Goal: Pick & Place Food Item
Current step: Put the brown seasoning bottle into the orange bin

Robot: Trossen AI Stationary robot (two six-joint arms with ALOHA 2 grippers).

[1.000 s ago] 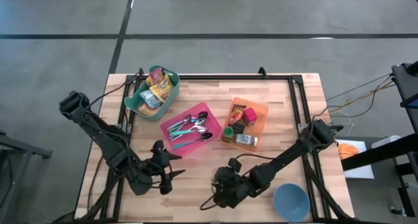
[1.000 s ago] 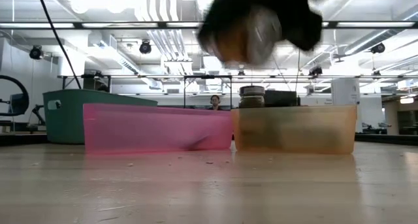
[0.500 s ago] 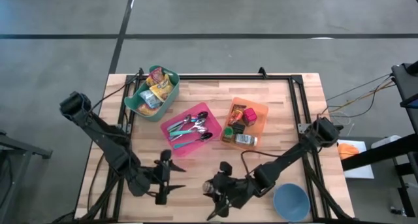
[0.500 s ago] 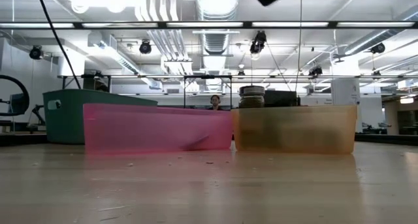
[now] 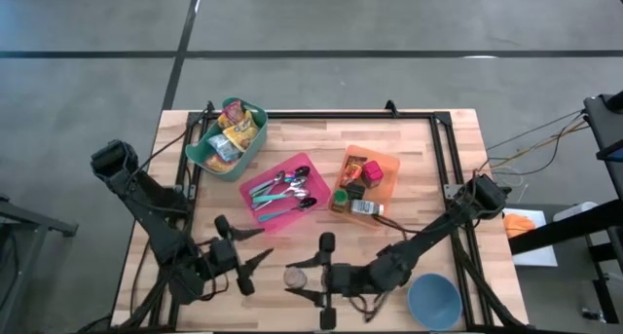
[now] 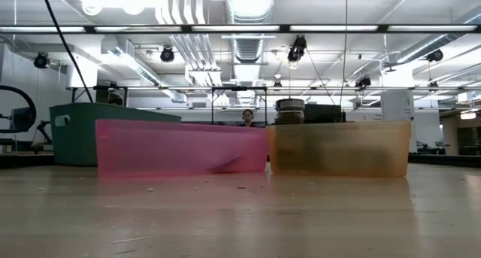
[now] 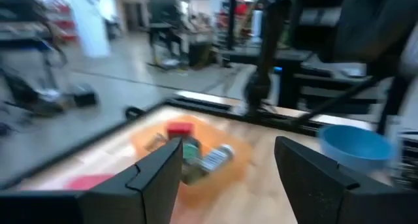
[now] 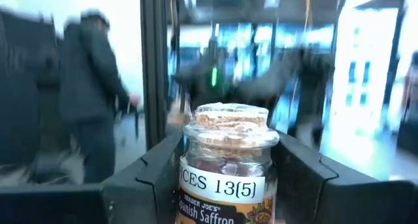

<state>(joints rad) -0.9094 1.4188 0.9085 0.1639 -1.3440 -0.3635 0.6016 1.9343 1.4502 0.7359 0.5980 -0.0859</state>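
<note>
Near the table's (image 5: 428, 139) front edge, at six o'clock from the pink tray (image 5: 282, 192), the right gripper (image 5: 300, 278) pinches a Spanish saffron jar (image 8: 226, 165). At nine o'clock, the left gripper (image 5: 255, 266) is spread, empty.

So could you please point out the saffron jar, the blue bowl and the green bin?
saffron jar (image 8: 226, 168): right wrist view, on its glass body above the label.
blue bowl (image 5: 434, 301): high view, on its inside.
green bin (image 5: 198, 151): high view, on its rim.
</note>
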